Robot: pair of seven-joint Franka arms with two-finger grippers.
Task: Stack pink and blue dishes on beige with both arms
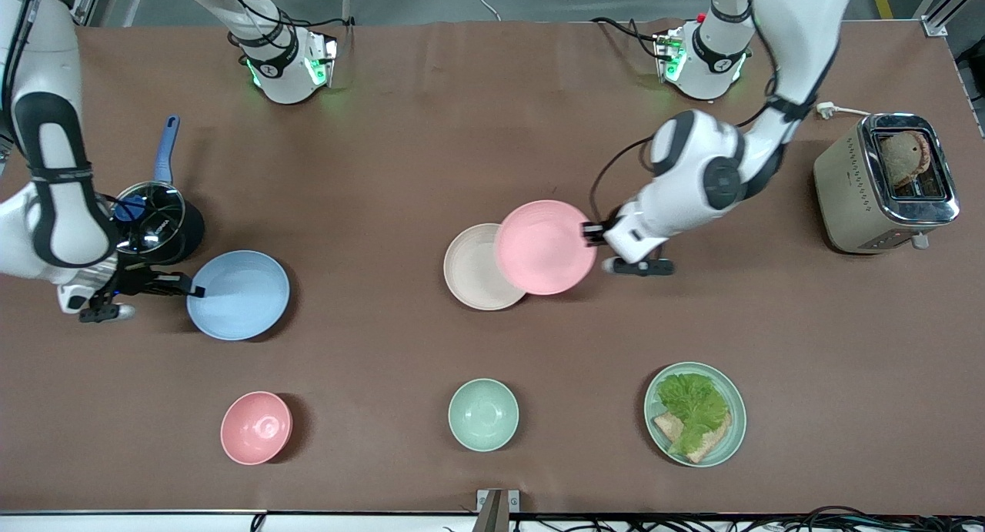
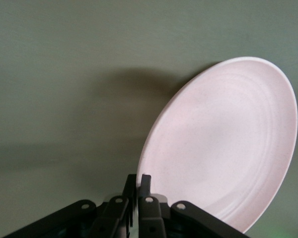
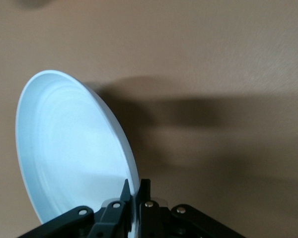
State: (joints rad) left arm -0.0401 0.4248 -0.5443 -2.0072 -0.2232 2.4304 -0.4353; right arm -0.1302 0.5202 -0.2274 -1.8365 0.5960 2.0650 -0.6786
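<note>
The pale pink plate hangs in the air over one side of the beige plate, which lies flat at the table's middle. My left gripper is shut on the pink plate's rim; the left wrist view shows that plate pinched at its edge by the left gripper. The light blue plate is toward the right arm's end of the table, with my right gripper shut on its rim. In the right wrist view the blue plate stands edge-on in the right gripper.
A dark pot with a blue handle stands beside the right arm. A small pink bowl, a mint-green bowl and a green plate with lettuce and bread lie nearer the front camera. A toaster stands at the left arm's end.
</note>
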